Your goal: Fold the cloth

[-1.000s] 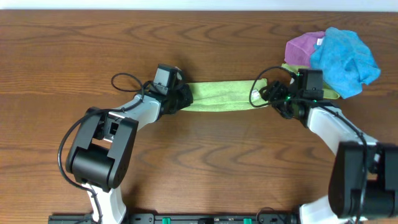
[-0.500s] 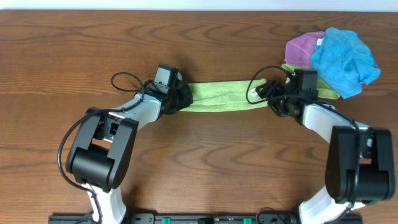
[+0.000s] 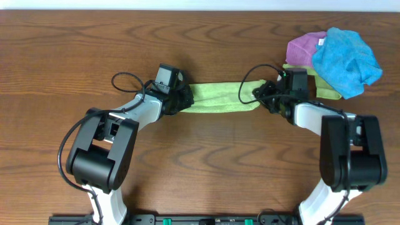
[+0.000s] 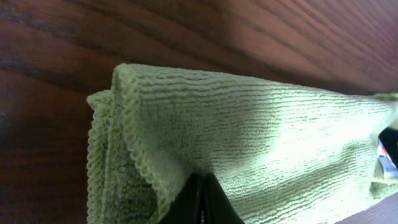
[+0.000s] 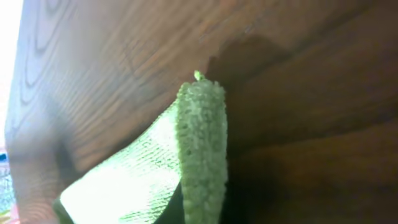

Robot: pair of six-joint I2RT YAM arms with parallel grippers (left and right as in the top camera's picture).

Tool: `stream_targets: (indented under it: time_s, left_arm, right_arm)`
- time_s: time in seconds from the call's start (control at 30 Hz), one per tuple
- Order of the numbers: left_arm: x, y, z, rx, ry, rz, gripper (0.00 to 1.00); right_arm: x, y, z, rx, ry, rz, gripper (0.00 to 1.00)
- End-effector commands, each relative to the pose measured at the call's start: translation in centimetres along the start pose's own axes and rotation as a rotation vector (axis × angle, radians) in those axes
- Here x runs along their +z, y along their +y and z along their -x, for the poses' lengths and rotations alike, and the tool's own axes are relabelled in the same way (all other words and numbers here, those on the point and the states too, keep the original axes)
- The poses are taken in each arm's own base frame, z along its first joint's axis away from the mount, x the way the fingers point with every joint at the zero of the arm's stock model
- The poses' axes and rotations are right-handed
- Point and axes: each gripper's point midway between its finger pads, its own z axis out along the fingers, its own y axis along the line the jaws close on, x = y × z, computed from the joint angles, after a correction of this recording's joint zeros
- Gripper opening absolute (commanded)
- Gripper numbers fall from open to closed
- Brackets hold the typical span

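Overhead, the lime-green cloth (image 3: 219, 98) lies as a narrow folded band across the middle of the wooden table (image 3: 206, 169), stretched between my two pincers. My left gripper (image 3: 182, 99) sits at the band's left end and my right gripper (image 3: 263, 97) at its right end, each one bunched over the fabric. From my left wrist, the cloth fills most of the view, its folded layers stacked at the left edge with a looped hem, and the fabric runs straight into my dark fingertip (image 4: 199, 204) at the bottom, so that pincer is clamped on the cloth. From my right wrist, a doubled edge of the cloth stands up in front of the lens, raised off the wood and throwing a shadow on it; the fabric is pinched at the bottom of the view, so this pincer is closed on the cloth as well. Behind my right arm are a crumpled bright blue cloth (image 3: 347, 59), a purple cloth (image 3: 304, 49) and a yellow-green strip (image 3: 329, 93) peeking out beneath them.
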Motion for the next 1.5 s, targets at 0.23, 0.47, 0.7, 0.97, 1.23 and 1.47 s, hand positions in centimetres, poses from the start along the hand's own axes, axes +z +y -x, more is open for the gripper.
stream_targets:
  time_s: [0.23, 0.47, 0.7, 0.97, 1.23, 1.47]
  left_arm:
    - [0.7, 2.0, -2.0, -0.004, 0.059, 0.054, 0.06]
    - [0.6, 1.5, -1.5, 0.0, 0.051, 0.043, 0.06]
    - [0.6, 1.1, -1.0, 0.005, 0.041, 0.036, 0.06]
    - [0.6, 1.1, -1.0, 0.005, 0.041, 0.036, 0.06]
    - [0.6, 1.0, -1.0, 0.005, 0.04, 0.035, 0.06]
    - [0.3, 0.8, -0.8, 0.006, 0.033, 0.03, 0.05]
  right_arm:
    - [-2.7, 5.7, 1.6, -0.157, -0.071, 0.17, 0.01]
    - [-4.8, 9.5, 0.8, -0.238, -0.086, 0.234, 0.01]
    - [-4.0, 12.8, -3.1, -0.314, -0.026, 0.285, 0.01]
    - [-3.1, 16.0, -6.6, -0.362, -0.032, 0.308, 0.01]
    - [-1.7, 17.7, -9.0, -0.386, -0.024, 0.308, 0.01]
    - [0.0, 18.4, -9.0, -0.381, 0.002, 0.298, 0.01]
